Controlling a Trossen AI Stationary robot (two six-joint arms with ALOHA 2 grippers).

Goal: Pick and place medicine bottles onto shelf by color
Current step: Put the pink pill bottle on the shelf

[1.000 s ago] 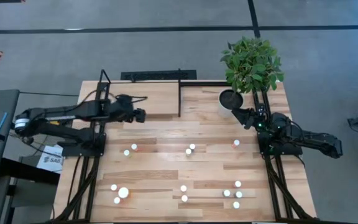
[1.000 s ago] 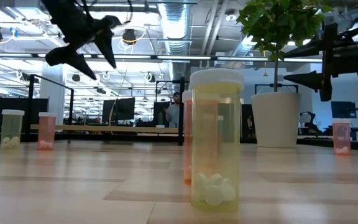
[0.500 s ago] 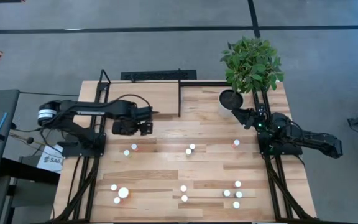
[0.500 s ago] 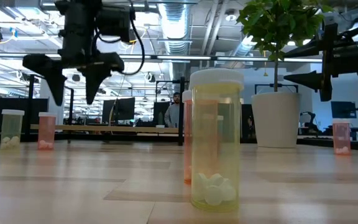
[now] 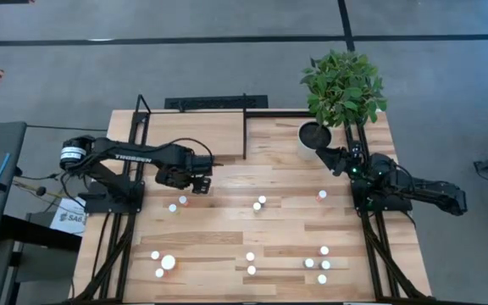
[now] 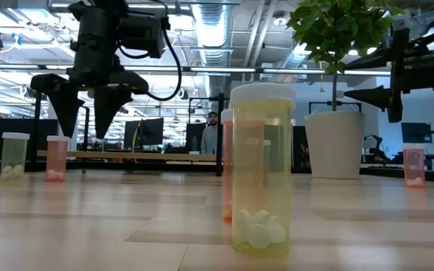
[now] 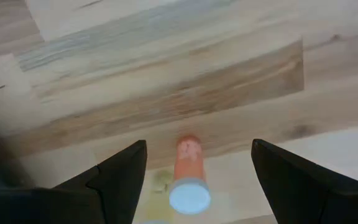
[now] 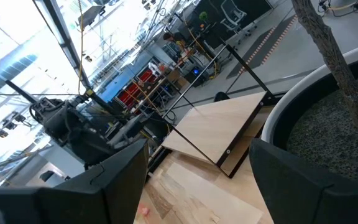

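The left gripper point(image 5: 195, 179) hangs above the table point(image 5: 227, 233) with its two fingers spread and nothing between them; in the low view its dark fingers point(image 6: 65, 113) point straight down, clear of the tabletop. Directly below it, as the left wrist view shows between the parted fingers, stands an orange medicine bottle point(image 7: 187, 171) with a white cap, upright on the wood, with a yellowish bottle point(image 7: 160, 182) just beside it. In the high view this pair point(image 5: 177, 203) lies just off the gripper at about 7 o'clock. Further medicine bottles stand in loose groups: a pair near the table centre point(image 5: 259, 202), one alone at 3 o'clock of that pair point(image 5: 322, 195), and clusters toward the near edge at 7 o'clock point(image 5: 163, 263), 6 o'clock point(image 5: 251, 263) and 5 o'clock point(image 5: 322, 263) of the table centre. The shelf point(image 5: 195, 135), a light-wood board in a black rod frame, sits at the far edge of the table, at 12 o'clock from the left gripper. The right gripper point(image 5: 322, 156) waits, jaws released and empty, at the far right corner, just beside the white plant pot point(image 5: 313, 135). In the low view a yellow bottle point(image 6: 261, 177) holding white tablets stands closest to the camera.
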